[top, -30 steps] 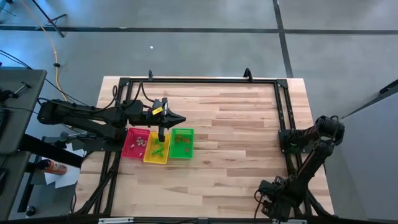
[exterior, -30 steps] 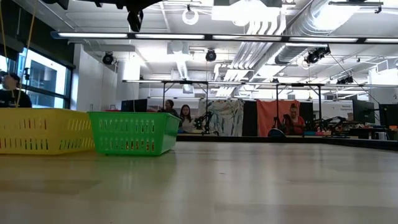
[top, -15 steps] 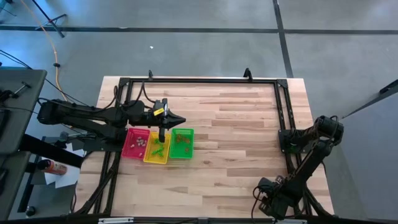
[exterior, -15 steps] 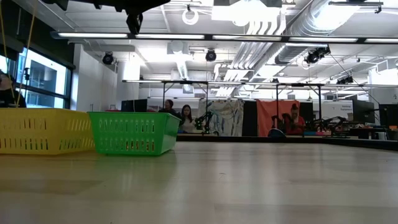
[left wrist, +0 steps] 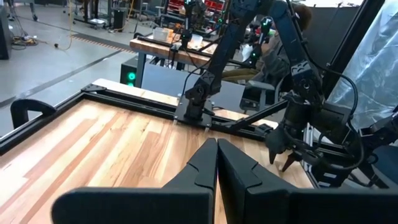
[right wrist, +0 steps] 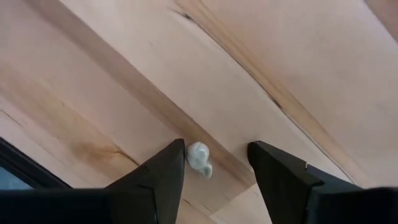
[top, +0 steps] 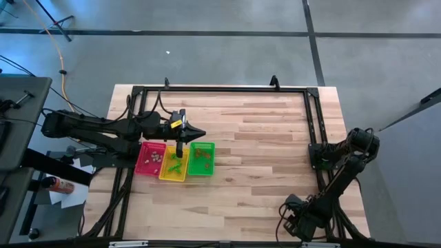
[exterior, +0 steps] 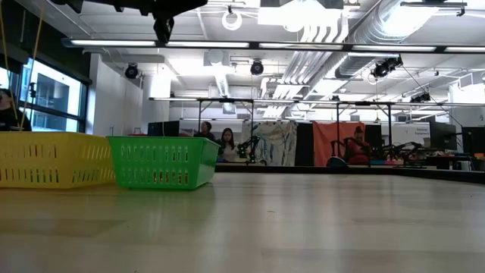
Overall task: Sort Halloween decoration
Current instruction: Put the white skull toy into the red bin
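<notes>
A pale grey trinket lies on the bare wood between the open fingers of my right gripper. That gripper is low over the table's near right corner and points down. My left gripper is shut with nothing showing in it. It hovers high beside the trays, pointing toward the table's right. More green, orange and grey trinkets lie inside the red tray, the yellow tray and the green tray. My right gripper comes from above, with one finger on each side of the grey trinket. The trinket lies on the wood close against the inner side of one finger. I cannot tell whether they touch.
The three trays stand side by side at the table's left, and the yellow tray and green tray also show in the low view. A black frame runs along the table's edges. People sit in the room beyond the table.
The right gripper has shifted a little away from the near edge. The left arm has kept still.
</notes>
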